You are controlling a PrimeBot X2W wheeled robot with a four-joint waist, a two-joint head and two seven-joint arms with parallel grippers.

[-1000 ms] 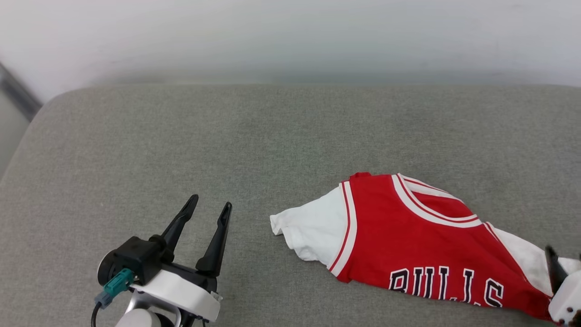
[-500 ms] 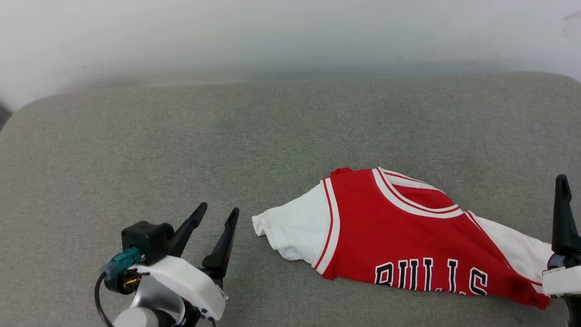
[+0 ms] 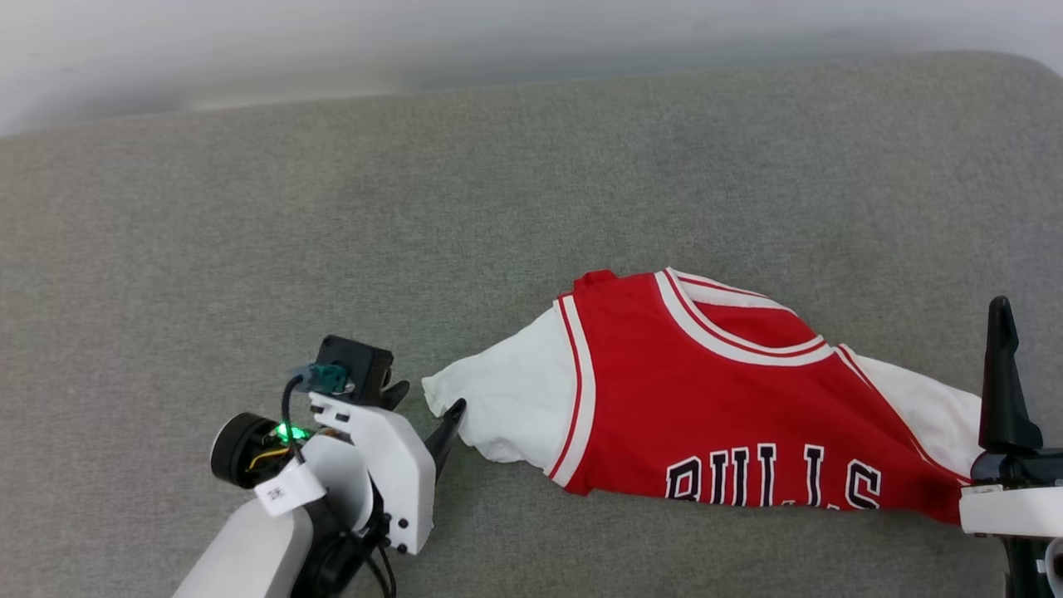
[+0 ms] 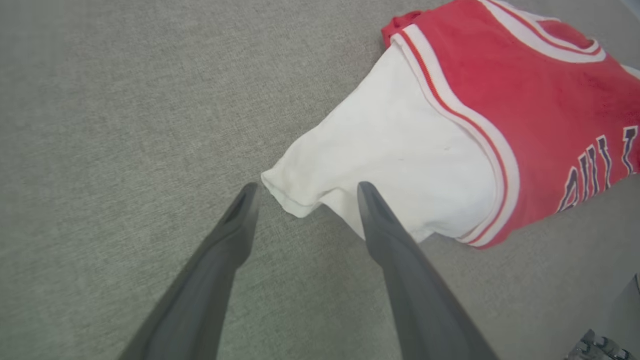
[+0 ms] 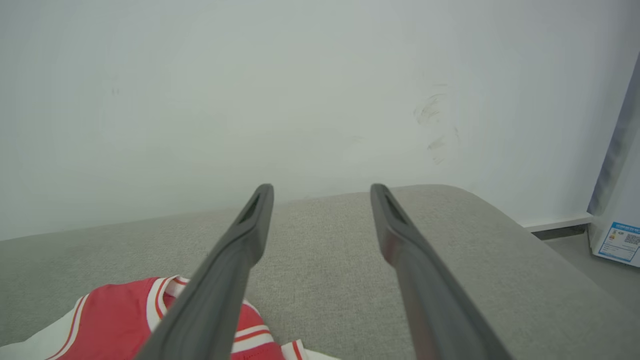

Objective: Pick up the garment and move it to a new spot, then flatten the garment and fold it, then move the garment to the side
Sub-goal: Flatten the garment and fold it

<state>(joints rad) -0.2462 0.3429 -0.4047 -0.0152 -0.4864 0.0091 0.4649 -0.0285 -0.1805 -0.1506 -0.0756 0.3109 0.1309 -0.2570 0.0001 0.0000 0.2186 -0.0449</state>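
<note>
- Surface: a grey fabric cushion (image 3: 332, 208) spans the head view; a pale wall (image 5: 250, 75) rises behind it at 12 o'clock, with faint scuff marks (image 5: 435, 125) in the right wrist view.
- The garment (image 3: 706, 415): lies on the cushion at about 4 o'clock from the head view's centre; red body, white short sleeves, red-white striped trim; the neckline faces 12 o'clock; the black "BULLS" lettering runs along its 6 o'clock edge, where the cloth is folded under; partly bunched, not spread flat.
- Left sleeve (image 3: 498, 407): points to 9 o'clock, its cuff corner nearest the left gripper.
- Left gripper (image 3: 426, 399): at 8 o'clock in the head view, just beside the garment at its 9 o'clock end; jaws fully open, gripping nothing; in the left wrist view the cuff corner (image 4: 292, 195) sits between the two tips, and the right-hand finger (image 4: 395, 240) overlaps the sleeve hem; contact with the cloth cannot be told.
- Right gripper (image 5: 321, 187): at 4 o'clock on the head view's edge, at the garment's right-sleeve end; jaws spread wide with nothing between them; fingers aim at the wall, clear above the cushion; the garment shows at 7 o'clock in the right wrist view, under the left-hand finger.
- Other: a white object with a blue label (image 5: 617, 240) stands at 3 o'clock in the right wrist view, beyond the cushion's end.
</note>
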